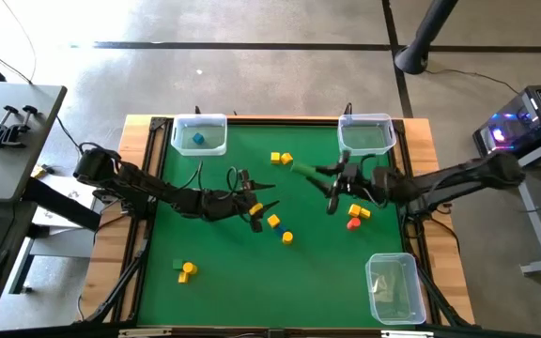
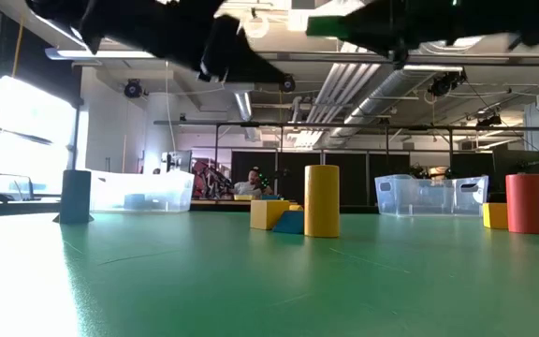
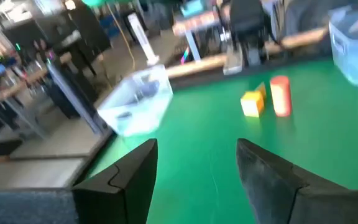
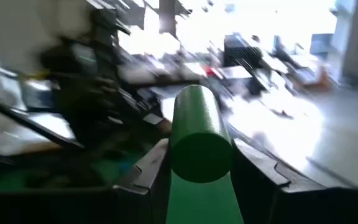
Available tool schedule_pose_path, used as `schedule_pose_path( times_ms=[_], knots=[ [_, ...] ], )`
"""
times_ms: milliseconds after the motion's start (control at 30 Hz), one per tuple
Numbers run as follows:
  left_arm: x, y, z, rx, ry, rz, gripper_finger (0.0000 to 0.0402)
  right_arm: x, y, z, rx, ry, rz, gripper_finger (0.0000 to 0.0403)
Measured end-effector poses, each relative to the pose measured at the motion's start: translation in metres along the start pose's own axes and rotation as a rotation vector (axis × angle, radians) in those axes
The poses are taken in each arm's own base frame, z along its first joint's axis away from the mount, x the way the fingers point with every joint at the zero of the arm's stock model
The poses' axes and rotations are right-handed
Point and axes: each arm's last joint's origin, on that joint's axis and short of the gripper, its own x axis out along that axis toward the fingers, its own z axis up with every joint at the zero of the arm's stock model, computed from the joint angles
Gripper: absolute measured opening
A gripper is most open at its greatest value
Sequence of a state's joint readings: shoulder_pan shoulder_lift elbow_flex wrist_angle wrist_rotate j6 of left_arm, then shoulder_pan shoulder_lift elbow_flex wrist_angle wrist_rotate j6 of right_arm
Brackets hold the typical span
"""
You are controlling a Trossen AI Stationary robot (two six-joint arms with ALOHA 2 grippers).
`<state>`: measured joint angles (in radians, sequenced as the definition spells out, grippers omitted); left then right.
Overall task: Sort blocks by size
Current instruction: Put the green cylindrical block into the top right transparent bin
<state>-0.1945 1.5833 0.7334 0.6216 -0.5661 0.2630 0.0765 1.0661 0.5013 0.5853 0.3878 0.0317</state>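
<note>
Green cylinder clamped in my right jaws, left jaws apart and empty.

My right jaws [image 4: 194,171] grip a long green cylinder block [image 4: 196,134] between both fingers, lifted off the green bench [image 1: 224,272]; it juts out ahead of them. Just below and beside them sit a red block [image 1: 352,223] and a yellow block [image 1: 360,212]. My left jaws [image 3: 194,168] stand apart, holding nothing, yellow and blue blocks [image 1: 273,222] right beside them.

Overhead, table-level, 2 wrist views – shared table [image 1: 224,272]
</note>
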Motion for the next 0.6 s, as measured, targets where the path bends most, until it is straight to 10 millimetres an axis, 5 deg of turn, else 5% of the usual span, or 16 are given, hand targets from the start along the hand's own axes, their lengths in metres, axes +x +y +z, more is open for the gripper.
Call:
schedule_pose_path(
  times_ms=[200, 367, 600],
  knots=[
    [-0.002, -0.004, -0.003, -0.008, 0.031, -0.019, 0.0204, -0.016, -0.023, 0.054, -0.027, 0.367, -0.297, 0.0132],
    [-0.004, -0.006, -0.002, -0.002, 0.032, 0.023, 0.0204, -0.016, -0.061, 0.091, -0.025, 0.687, -0.540, 0.0132],
    [-0.015, -0.017, 0.001, 0.035, 0.055, 0.135, 0.0204, 0.015, -0.142, 0.088, 0.096, 1.057, -0.606, 0.0132]
  ],
)
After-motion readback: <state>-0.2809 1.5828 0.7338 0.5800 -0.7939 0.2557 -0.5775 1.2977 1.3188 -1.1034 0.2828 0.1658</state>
